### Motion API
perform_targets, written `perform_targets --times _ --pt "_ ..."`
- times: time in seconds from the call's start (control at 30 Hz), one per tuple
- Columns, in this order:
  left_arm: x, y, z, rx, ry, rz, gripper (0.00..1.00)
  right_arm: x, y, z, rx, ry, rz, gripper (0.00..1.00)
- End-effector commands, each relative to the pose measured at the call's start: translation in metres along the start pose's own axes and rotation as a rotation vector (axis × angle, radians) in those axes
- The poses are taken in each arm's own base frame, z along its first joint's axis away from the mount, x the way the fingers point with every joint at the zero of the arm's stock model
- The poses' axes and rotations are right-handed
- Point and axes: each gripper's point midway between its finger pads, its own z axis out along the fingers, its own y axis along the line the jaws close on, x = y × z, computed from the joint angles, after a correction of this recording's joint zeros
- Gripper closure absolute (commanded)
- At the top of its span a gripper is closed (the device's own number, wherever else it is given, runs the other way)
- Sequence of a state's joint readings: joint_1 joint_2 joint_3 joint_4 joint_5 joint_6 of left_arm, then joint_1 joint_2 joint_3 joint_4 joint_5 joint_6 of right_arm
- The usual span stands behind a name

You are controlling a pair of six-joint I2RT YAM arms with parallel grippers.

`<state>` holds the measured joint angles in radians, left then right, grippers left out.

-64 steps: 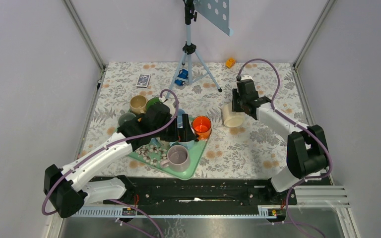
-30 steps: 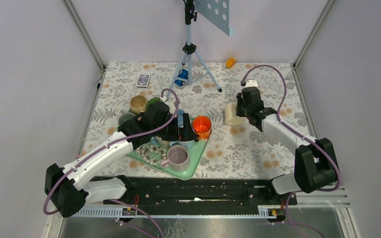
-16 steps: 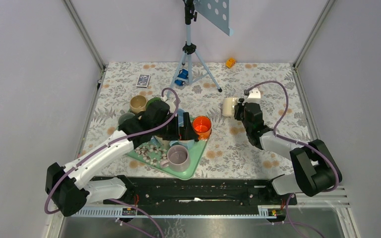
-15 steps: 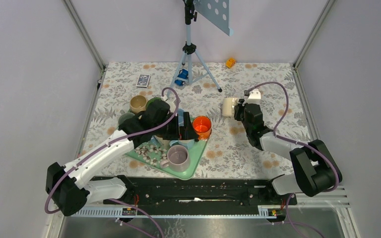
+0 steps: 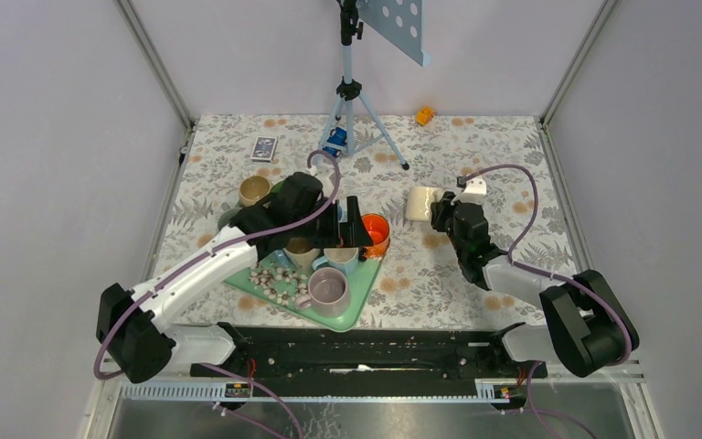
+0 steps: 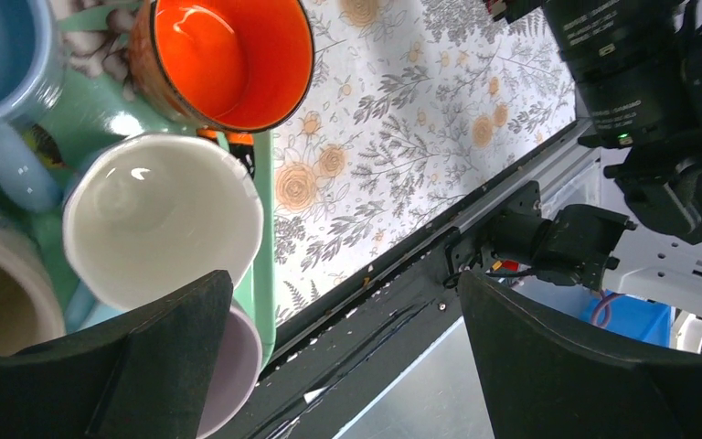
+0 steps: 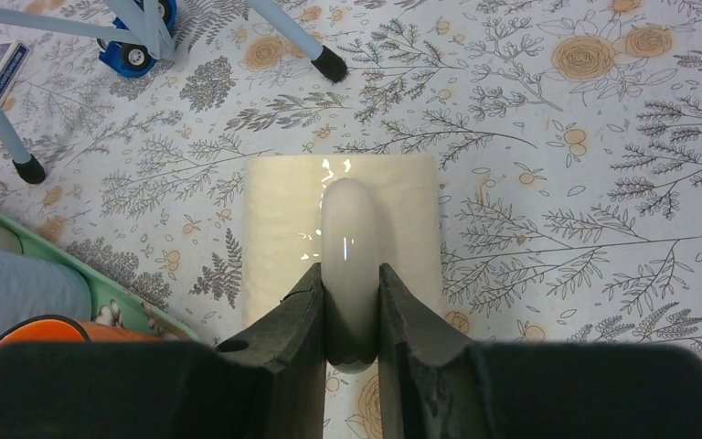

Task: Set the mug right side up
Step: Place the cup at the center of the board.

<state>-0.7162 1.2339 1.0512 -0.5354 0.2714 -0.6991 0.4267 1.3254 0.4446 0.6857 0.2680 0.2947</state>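
Mug [image 7: 279, 229], cream, lies on side w/ handle [image 7: 349, 229] pinched by R fingers [image 7: 297, 320]; L fingers [image 6: 169, 352] spread wide above tray [image 6: 264, 274].

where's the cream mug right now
Top view: right of centre, the cream mug is gripped by its handle in the right gripper, just right of the orange mug.

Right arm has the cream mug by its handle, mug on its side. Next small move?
Probably lift slightly and roll the wrist until the mouth faces up. The right fingers are shut on the handle and the cream mug lies on its side on the table, so it is gripped but not yet upright. Which end is the mouth, I can't tell.
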Motion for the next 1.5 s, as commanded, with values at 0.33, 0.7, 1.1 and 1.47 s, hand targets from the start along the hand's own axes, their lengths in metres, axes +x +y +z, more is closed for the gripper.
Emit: perform_targets --times 0.33,0.7,1.1,1.47 --pt "-0.051 -0.049 0.011 0.143 -0.084 0.019 0.01 0.021 0.007 -0.014 -0.039 0.072 0.014 1.00" --pt "-0.062 -0.039 0.016 0.119 -0.097 0.017 0.01 -0.031 0.025 -0.014 -0.082 -0.065 0.087 1.00" --pt "-0.059 -0.040 0.017 0.141 -0.087 0.004 0.02 -0.072 0.038 -0.012 -0.107 -0.162 0.115 1.00" --pt "-0.055 -0.039 0.020 0.148 -0.066 0.008 0.02 -0.022 0.030 -0.018 -0.134 -0.060 0.080 0.97"
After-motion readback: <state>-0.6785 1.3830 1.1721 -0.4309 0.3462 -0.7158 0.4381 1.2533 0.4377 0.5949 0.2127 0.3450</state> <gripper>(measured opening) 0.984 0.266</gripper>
